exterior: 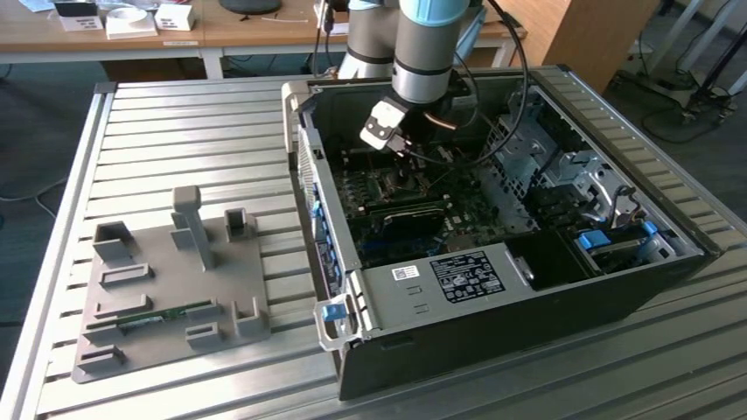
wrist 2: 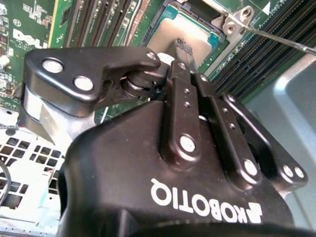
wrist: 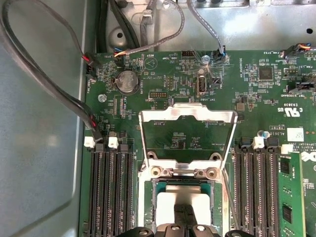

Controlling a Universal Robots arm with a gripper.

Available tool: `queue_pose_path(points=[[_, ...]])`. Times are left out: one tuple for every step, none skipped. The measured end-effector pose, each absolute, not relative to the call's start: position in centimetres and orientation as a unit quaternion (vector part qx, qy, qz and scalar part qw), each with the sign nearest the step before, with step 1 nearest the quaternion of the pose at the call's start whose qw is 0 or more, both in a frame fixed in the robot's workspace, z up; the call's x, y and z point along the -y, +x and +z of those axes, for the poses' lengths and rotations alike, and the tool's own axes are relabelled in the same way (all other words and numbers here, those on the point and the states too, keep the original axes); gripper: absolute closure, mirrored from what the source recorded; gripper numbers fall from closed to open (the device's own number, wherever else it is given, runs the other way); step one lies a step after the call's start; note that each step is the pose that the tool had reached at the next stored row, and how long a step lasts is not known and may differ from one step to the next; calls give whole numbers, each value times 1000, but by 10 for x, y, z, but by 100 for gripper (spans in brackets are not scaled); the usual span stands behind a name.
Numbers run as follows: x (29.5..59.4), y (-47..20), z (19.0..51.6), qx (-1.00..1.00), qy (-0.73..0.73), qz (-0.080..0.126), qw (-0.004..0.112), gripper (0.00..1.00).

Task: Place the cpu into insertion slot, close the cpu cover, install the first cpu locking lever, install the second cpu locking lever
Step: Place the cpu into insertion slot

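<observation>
Directly beneath the clenched pincer (wrist 2: 183,49), fingertips pressed together with nothing between them: the cpu (wrist 2: 173,29), flat inside the insertion slot (wrist: 148,195), just past the tips in both wrist views, touching or barely apart, impossible to tell which. Small, square, silvery-grey on top, framed by the slot's dark edge and metal rim. Beyond it, the cpu cover (wrist: 186,129) tipped up on its hinge, a thin silvery frame with green motherboard (wrist: 163,74) visible through its window. Alongside the slot, a thin metal locking lever (wrist: 228,197) and long black memory slots (wrist: 106,190). In the exterior view, arm (exterior: 426,52) reaching down into the open computer case (exterior: 491,315) on the slatted metal surface (exterior: 175,131).
</observation>
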State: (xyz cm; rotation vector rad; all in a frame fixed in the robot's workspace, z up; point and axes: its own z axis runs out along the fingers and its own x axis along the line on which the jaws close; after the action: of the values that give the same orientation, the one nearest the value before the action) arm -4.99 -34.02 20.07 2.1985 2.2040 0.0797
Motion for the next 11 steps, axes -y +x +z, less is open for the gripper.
queue_pose_path(points=[[340, -50, 200, -708, 706, 25, 14, 89], [340, -50, 200, -708, 706, 25, 14, 89], [340, -50, 200, -708, 706, 25, 14, 89], [340, -50, 200, -708, 706, 25, 14, 89], [340, -50, 200, -708, 706, 25, 14, 89], [340, -50, 200, -708, 706, 26, 14, 89], [340, -50, 200, -708, 706, 26, 14, 89], [340, -50, 200, -708, 706, 26, 14, 89], [340, -50, 199, -708, 706, 25, 14, 89], [340, -50, 199, -708, 706, 25, 14, 89], [340, -50, 199, -708, 706, 25, 14, 89]])
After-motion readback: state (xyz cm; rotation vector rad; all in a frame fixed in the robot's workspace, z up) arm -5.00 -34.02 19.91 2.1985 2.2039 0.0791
